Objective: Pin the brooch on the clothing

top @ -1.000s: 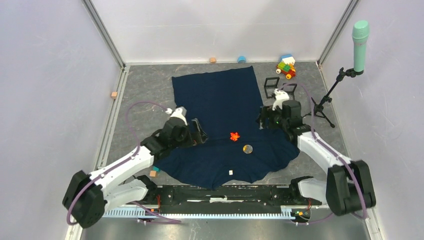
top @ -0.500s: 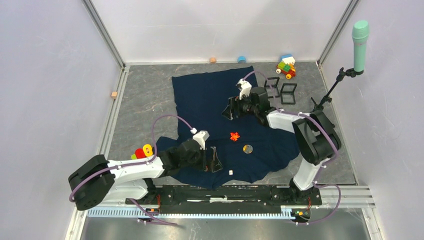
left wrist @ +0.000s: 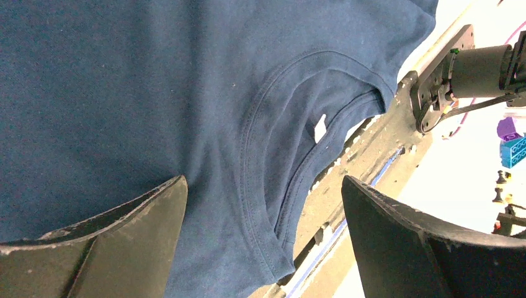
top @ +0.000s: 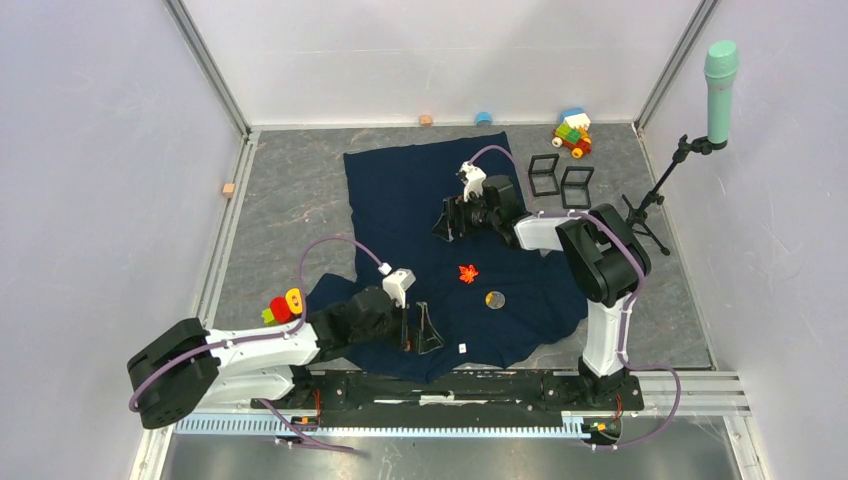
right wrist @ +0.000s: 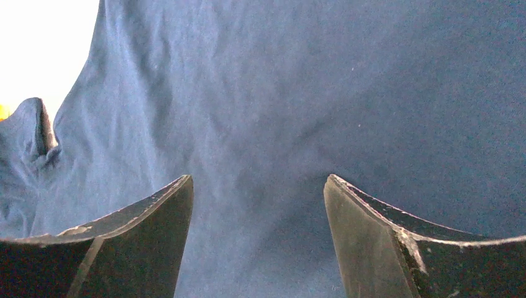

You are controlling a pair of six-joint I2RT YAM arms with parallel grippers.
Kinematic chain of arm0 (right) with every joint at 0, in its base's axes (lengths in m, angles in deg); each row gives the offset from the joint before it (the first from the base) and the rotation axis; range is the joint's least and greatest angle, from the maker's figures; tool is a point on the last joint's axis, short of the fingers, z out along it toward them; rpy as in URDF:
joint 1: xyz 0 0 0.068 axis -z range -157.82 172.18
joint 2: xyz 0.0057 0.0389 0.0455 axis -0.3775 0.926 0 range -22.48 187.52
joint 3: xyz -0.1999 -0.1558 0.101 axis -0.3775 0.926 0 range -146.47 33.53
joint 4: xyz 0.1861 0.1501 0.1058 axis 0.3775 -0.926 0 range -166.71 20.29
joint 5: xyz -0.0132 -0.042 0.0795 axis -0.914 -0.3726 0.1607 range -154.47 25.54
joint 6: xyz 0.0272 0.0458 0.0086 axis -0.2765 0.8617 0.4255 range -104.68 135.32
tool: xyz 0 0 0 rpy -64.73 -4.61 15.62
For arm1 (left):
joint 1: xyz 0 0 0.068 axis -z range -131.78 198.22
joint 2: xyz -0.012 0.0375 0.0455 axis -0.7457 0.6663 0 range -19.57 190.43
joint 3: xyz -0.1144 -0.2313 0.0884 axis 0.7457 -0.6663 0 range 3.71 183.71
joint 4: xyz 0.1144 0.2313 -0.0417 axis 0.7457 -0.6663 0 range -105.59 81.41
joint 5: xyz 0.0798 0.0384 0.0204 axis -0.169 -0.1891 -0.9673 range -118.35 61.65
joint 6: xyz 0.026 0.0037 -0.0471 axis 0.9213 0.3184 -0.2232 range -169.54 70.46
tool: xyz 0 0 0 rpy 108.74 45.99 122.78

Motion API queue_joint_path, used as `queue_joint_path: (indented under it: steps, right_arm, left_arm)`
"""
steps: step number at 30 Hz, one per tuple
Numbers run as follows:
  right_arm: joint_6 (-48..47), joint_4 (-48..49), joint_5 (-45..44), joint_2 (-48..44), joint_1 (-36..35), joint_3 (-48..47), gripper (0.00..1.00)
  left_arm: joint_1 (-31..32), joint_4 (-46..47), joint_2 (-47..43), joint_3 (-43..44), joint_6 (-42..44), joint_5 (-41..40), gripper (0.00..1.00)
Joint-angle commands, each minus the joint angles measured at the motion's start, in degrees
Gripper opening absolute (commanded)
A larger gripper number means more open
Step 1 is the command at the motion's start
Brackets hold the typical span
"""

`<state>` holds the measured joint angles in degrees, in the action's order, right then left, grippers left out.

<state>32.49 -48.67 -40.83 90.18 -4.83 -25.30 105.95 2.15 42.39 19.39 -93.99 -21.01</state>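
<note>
Collar of the shirt, nearest the arm bases: ribbed band with double stitching, soft knit, small white tag inside the neck.

Left hand: low over the collar area, fingers wide apart, holding nothing. Finger faces are dark, wedge-shaped and scuffed at the edges.

Disc: small, round, dull metallic, lying on the cloth just beyond the collar. Its purpose cannot be told.

Brooch: orange-red, leaf-like with a jagged outline, looks hard and thin. It lies on the chest of the shirt, between the two hands and touching neither. Whether its pin is through the fabric is too small to tell.

Right hand: just past the brooch over mid-shirt, fingers apart, empty.

Shirt body: dark navy, matte, spread mostly flat on the grey mottled table, creased at the left sleeve.

Step in hand, as judged: taking up the brooch. Advised handling:
- Set the fingers astride the leaf's narrow sides.
- Descend squarely and close on the hard edge only, without gathering knit.
- Use the free hand to press the cloth taut beside it, since loose jersey will bunch under a pin.

Far edge: two black wire frames and a multicoloured block toy.
</note>
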Motion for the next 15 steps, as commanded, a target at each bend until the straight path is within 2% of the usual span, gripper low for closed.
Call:
queue_joint_path:
  steps: [1,8,10,11,12,15]
  right_arm:
    - [0.0,-1.1,-3.1,3.6,0.0,-3.2,0.82]
    - [-0.5,-0.8,-2.4,3.0,0.0,-3.4,0.84]
    - [-1.8,-1.2,-2.7,0.8,0.0,-3.1,0.87]
    - [-2.8,-2.1,-2.9,-0.8,0.0,-3.2,0.95]
    - [-3.8,-3.2,-3.4,-2.4,0.0,-3.4,0.98]
    - [-7.1,-7.0,-5.3,-7.5,0.1,-4.1,0.98]
  left_arm:
    - [0.7,-0.1,-0.7,-1.4,-0.4,1.4,1.00]
    - [0.6,-2.6,-1.2,0.1,-1.2,-0.8,1.00]
    - [0.5,-7.0,-0.8,2.9,0.2,-3.9,1.00]
    - [0.2,-9.5,-0.2,4.8,1.3,-5.5,1.00]
    - [-0.4,-11.6,0.6,7.1,2.4,-6.6,1.00]
    - [-4.6,-15.8,2.4,12.7,5.1,-6.4,1.00]
